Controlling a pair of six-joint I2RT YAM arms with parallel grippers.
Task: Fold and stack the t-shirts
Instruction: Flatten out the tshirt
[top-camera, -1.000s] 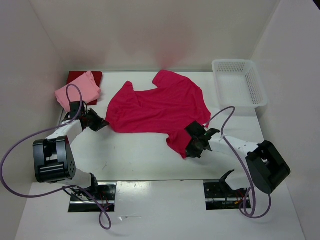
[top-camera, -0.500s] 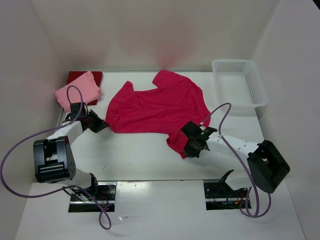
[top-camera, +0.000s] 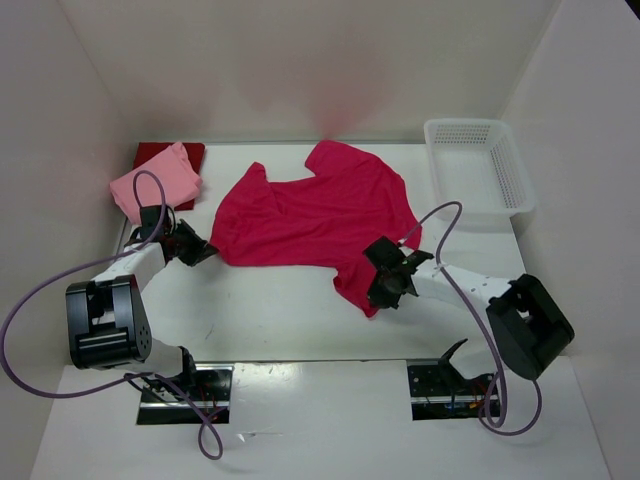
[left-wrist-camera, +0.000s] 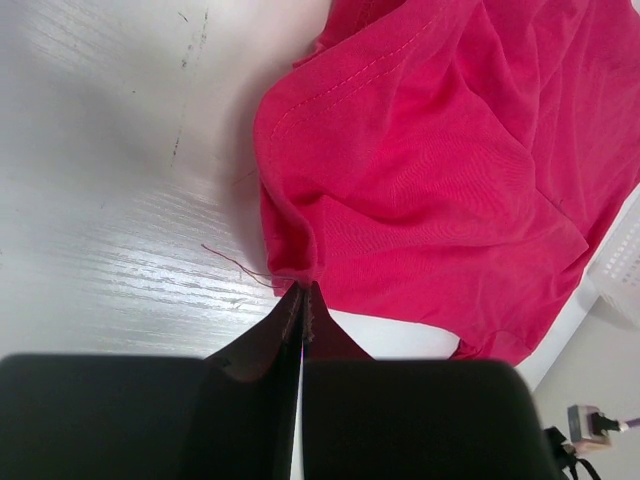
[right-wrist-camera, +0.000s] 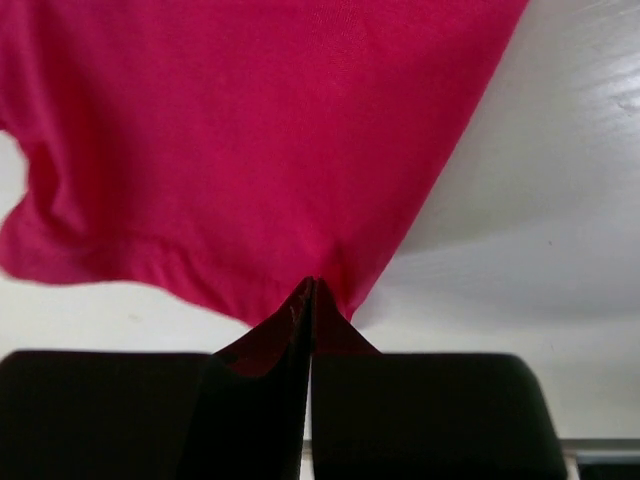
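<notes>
Low down, outstretched: left end effector (left-wrist-camera: 302, 295) and right end effector (right-wrist-camera: 312, 290), each clenched on the magenta t-shirt (top-camera: 320, 215).

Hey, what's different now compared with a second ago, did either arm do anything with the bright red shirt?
The right pincer barely moved at the near hem of the magenta shirt and closed on it. The left pincer stayed shut on that shirt's left corner. The magenta shirt's spread, the pink shirt, the dark red shirt and the basket did not move.
</notes>
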